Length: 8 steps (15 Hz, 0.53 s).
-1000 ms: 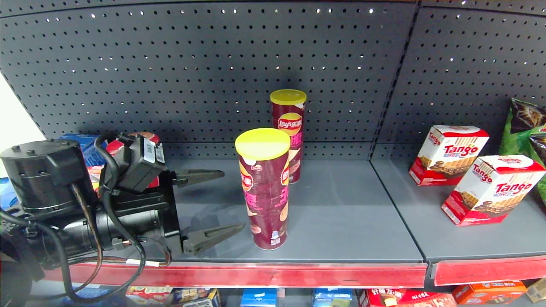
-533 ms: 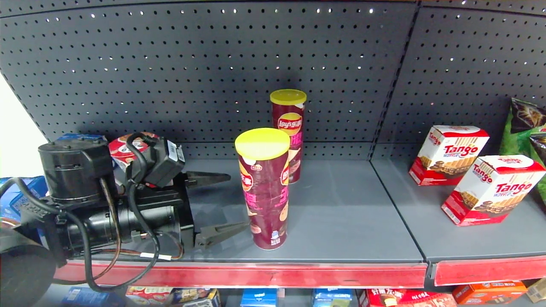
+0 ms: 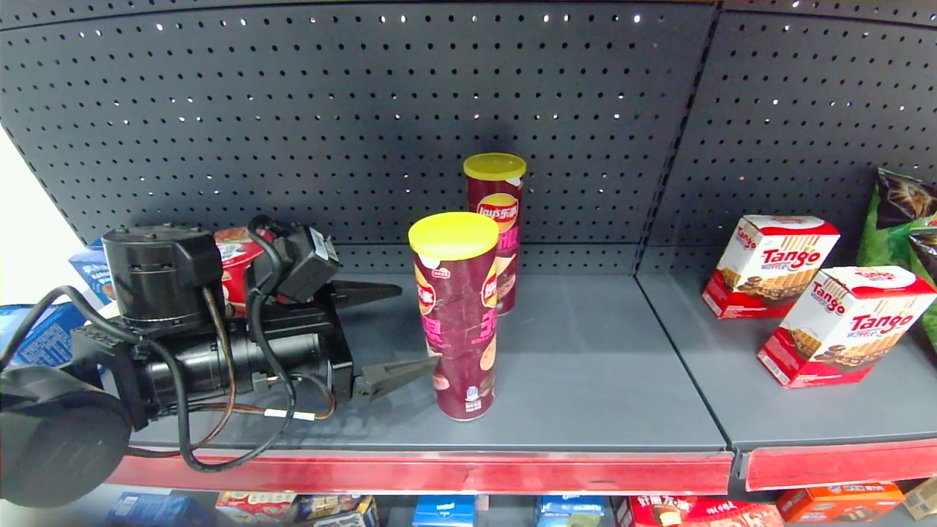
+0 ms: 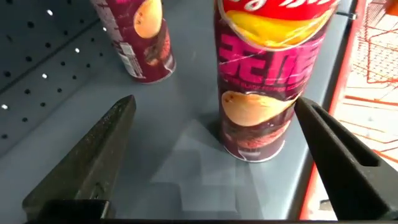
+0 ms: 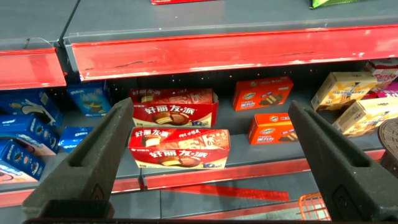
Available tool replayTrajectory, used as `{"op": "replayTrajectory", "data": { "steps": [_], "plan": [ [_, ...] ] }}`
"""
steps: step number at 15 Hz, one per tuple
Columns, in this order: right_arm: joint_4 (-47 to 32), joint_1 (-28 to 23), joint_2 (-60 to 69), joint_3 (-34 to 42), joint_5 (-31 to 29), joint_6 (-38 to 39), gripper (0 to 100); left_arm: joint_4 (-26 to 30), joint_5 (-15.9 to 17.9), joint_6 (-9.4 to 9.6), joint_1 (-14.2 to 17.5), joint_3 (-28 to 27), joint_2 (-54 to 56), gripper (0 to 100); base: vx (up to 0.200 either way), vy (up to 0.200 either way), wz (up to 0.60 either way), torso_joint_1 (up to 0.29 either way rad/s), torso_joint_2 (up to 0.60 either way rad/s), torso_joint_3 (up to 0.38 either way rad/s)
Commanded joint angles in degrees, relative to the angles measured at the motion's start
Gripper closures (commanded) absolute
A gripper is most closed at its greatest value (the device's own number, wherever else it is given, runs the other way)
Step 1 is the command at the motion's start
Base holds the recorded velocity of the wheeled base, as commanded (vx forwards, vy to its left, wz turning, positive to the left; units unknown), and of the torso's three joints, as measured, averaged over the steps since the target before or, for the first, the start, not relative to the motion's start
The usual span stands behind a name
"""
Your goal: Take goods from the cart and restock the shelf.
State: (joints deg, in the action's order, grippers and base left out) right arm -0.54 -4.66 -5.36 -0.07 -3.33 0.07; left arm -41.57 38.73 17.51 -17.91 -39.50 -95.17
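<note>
Two maroon chip cans with yellow lids stand upright on the grey shelf [image 3: 585, 366]. The near can [image 3: 457, 315] is toward the front, and the far can [image 3: 496, 227] is by the pegboard. My left gripper [image 3: 417, 327] lies low over the shelf, left of the near can, and is open. Its front finger [image 3: 399, 372] touches that can's lower left side. In the left wrist view the near can [image 4: 267, 81] stands just ahead of the left gripper [image 4: 216, 107], against one finger [image 4: 339, 155], with the far can [image 4: 140, 37] beyond. My right gripper [image 5: 209, 107] is open and holds nothing.
Two wafer boxes [image 3: 768, 263] [image 3: 842, 322] and a green bag [image 3: 900, 219] fill the shelf's right bay. A red cup [image 3: 234, 245] and blue boxes [image 3: 44, 337] sit behind my left arm. Below the red shelf edge [image 5: 217, 53] are red boxes [image 5: 177, 149] and orange boxes [image 5: 264, 93].
My left gripper has slid right along the shelf to the near can. Its front finger now touches the can, which has shifted slightly back and to the right.
</note>
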Motion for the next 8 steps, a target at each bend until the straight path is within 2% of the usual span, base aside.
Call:
{"op": "replayTrajectory", "data": {
  "steps": [1,3,6,8],
  "plan": [
    [0.01,0.00,-0.09,-0.01,-0.01,0.01,0,0.09,0.03,1.04,0.15,-0.67,-0.72,0,0.000,0.000,0.00,0.000,0.00,0.000],
    [0.01,0.00,-0.09,-0.01,-0.01,0.01,0,0.09,-0.06,2.09,0.59,-1.11,-0.89,0,0.000,0.000,0.00,0.000,0.00,0.000],
    [0.01,0.00,-0.09,-0.01,-0.10,-0.07,0,0.17,-0.41,2.45,0.77,-2.34,-1.16,0,0.000,0.000,0.00,0.000,0.00,0.000],
    [0.01,0.00,-0.09,-0.01,-0.01,0.01,0,0.17,-0.41,3.68,1.65,-2.43,-1.60,0,0.000,0.000,0.00,0.000,0.00,0.000]
  ]
}}
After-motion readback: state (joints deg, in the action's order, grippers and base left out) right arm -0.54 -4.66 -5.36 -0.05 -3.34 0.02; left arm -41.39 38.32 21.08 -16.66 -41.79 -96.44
